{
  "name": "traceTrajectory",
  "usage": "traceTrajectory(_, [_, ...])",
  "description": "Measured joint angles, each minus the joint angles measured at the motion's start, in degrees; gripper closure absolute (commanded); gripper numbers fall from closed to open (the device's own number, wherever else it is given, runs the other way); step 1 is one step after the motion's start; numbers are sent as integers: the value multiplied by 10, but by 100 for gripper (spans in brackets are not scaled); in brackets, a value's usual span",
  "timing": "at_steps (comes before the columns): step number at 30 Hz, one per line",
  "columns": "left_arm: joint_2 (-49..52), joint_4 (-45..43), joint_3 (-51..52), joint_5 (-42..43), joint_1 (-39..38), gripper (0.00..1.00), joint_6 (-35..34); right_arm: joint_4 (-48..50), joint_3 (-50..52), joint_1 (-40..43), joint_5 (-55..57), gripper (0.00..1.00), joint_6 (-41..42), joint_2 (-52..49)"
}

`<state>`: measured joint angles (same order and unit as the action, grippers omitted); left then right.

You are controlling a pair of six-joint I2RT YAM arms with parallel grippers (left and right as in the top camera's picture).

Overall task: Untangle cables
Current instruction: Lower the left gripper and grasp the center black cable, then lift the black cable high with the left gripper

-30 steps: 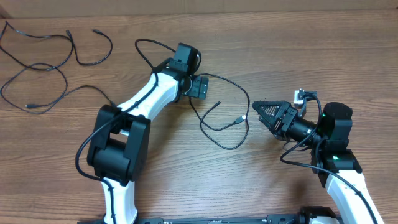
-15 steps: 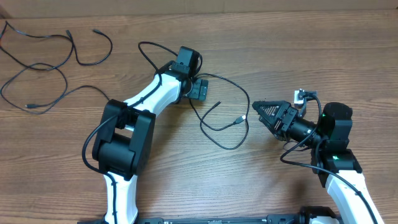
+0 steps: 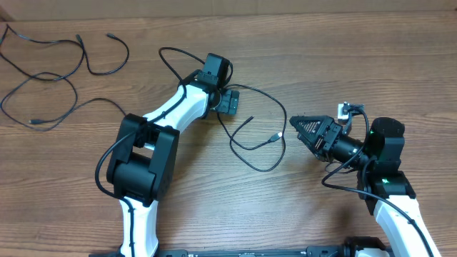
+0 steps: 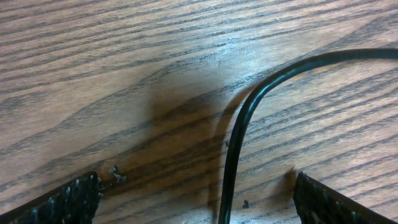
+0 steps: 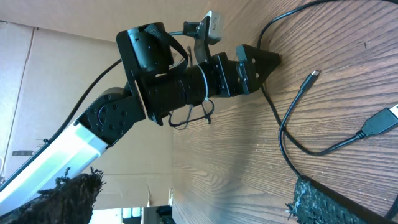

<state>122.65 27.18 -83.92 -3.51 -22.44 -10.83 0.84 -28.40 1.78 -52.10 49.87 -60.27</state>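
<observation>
Overhead, some cables (image 3: 43,78) lie spread at the far left of the surface (image 3: 357,57), while another cable (image 3: 261,169) loops in the middle, with the left hand (image 3: 230,101) low over it and the right hand (image 3: 294,126) near its plug (image 3: 278,135). The left wrist view shows that hand spread wide, with the cable lying ungripped between its fingers (image 4: 68,199). The right wrist view shows its hand wide and empty too; I judge a grasp is pending: close, then draw the cable out straight.
</observation>
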Motion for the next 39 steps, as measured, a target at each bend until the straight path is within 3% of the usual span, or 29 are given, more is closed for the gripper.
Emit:
traceTrajectory(10, [2,-10,0,0,0,4,0,0,0,0,0,0,0,0])
traceTrajectory(12, [2,-12,0,0,0,27,-1,0,0,0,0,0,0,0])
traceTrajectory(18, [3,-11,0,0,1,74,-9,0,0,0,0,0,0,0])
traceTrajectory(19, [3,-11,0,2,0,92,-9,0,0,0,0,0,0,0])
traceTrajectory(20, [3,-11,0,3,0,96,-9,0,0,0,0,0,0,0])
traceTrajectory(33, [3,-9,-1,7,0,96,-10,0,0,0,0,0,0,0])
traceTrajectory(39, [1,75,-43,-23,0,94,-10,0,0,0,0,0,0,0])
